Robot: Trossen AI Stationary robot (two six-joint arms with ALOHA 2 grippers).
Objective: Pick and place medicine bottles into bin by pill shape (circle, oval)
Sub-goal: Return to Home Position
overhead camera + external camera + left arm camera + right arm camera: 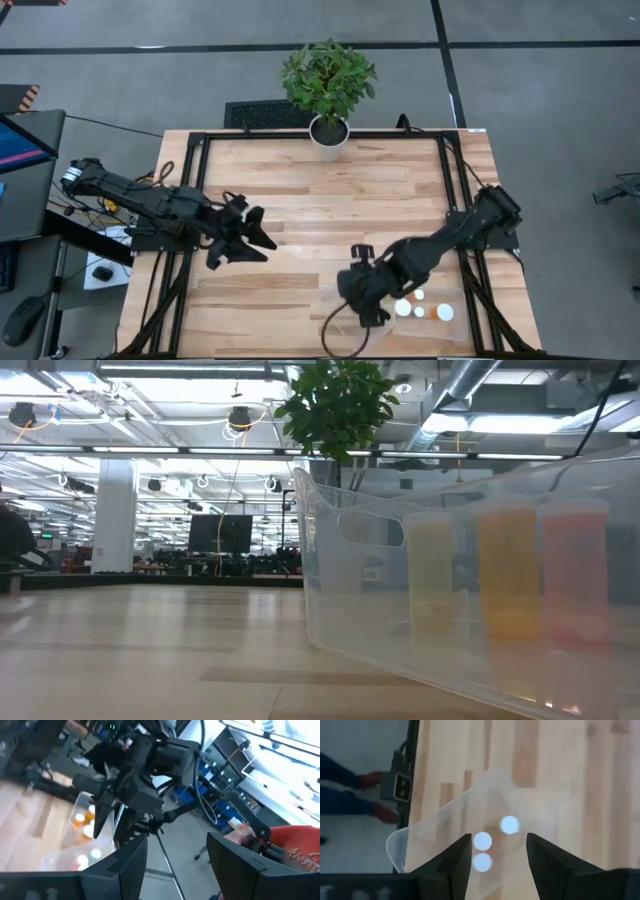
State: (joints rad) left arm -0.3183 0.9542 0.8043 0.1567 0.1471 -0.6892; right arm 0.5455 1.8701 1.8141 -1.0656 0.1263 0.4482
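A clear plastic bin (440,325) stands at the table's near right corner. Several medicine bottles stand upright in it; their white caps (403,308) and one amber bottle (443,312) show from above. The low view shows a yellowish (432,575), an amber (510,575) and a reddish-orange bottle (575,575) through the bin's wall. My right gripper (362,300) hangs open and empty above a second clear bin left of the first, pointing down; its wrist view (499,855) shows three white caps (482,841) below. My left gripper (262,232) is open and empty above the table's left middle.
A potted plant (328,130) stands at the middle of the table's far edge. Bare wood (340,200) lies between the arms. A black frame (195,160) runs along the table's sides. A person's red sleeve (300,850) shows beyond the table in the left wrist view.
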